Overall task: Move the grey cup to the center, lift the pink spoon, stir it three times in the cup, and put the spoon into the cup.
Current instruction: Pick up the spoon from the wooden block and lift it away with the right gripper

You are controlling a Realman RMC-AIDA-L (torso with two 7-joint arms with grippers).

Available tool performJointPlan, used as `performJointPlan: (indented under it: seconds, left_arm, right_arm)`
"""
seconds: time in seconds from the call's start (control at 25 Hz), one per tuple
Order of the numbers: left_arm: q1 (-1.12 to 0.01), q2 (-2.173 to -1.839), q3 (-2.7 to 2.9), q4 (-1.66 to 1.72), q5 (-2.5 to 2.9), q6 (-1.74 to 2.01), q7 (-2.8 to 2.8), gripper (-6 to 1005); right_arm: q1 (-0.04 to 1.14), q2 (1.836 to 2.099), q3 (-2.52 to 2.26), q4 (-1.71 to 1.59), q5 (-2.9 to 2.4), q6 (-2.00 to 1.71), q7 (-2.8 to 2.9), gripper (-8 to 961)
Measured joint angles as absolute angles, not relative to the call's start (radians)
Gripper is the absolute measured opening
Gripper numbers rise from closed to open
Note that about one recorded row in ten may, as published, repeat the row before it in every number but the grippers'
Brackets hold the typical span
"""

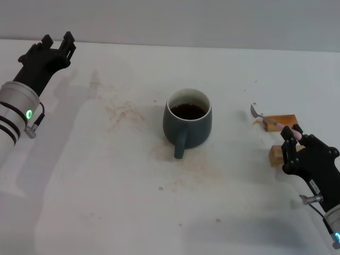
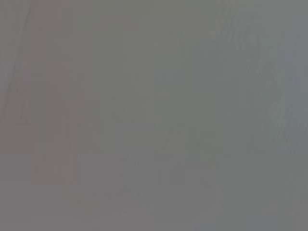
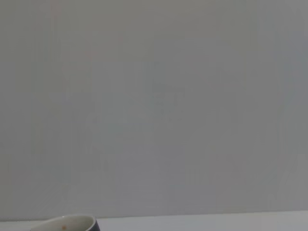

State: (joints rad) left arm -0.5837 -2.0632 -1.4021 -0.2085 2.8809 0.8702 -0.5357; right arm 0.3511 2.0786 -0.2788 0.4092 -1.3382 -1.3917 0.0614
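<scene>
Grey cup [image 1: 188, 123] sitting mid-table (dark liquid inside), centring looking done. Right gripper [image 1: 293, 139] holding pink spoon [image 1: 272, 122] handle over wooden blocks [image 1: 280, 137], seemingly clamped. Next: lifting cleanly. Left gripper [image 1: 60, 47] idling far-left, fingers part open.

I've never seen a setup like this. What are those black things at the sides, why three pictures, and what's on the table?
The black things are a robot's two grippers. The main picture comes from a head camera; the other two sit on its wrists, showing mostly blank wall, one catching the cup's rim. On the white table stands a grey cup of dark liquid. To the right a pink spoon is held over wooden blocks. The right gripper is at the spoon's handle; the left gripper waits far off.
</scene>
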Motion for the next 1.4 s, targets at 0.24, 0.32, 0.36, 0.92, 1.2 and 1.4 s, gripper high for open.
performJointPlan:
  seconds: [0.24, 0.32, 0.36, 0.92, 1.2, 1.4]
  left_arm:
    - [-0.580, -2.063, -1.402, -0.213, 2.881, 0.863, -0.534, 549]
    - [-0.578, -2.063, -1.402, -0.215, 2.881, 0.863, -0.534, 549]
    - [-0.577, -2.063, -1.402, -0.215, 2.881, 0.863, -0.534, 549]
    - [-0.577, -2.063, -1.402, -0.211, 2.881, 0.862, -0.537, 549]
    - [-0.577, -2.063, -1.402, -0.211, 2.881, 0.862, -0.537, 549]
    - [-0.577, -2.063, -1.402, -0.210, 2.881, 0.862, -0.537, 549]
  right_arm:
    - [0.351, 2.081, -0.283, 0.407, -1.338, -1.380, 0.061, 100]
    - [0.351, 2.081, -0.283, 0.407, -1.338, -1.379, 0.061, 100]
    - [0.350, 2.081, -0.284, 0.406, -1.337, -1.378, 0.061, 100]
    - [0.345, 2.082, -0.285, 0.406, -1.338, -1.366, 0.060, 100]
    - [0.345, 2.083, -0.285, 0.407, -1.338, -1.366, 0.059, 100]
    - [0.348, 2.083, -0.287, 0.407, -1.339, -1.366, 0.059, 101]
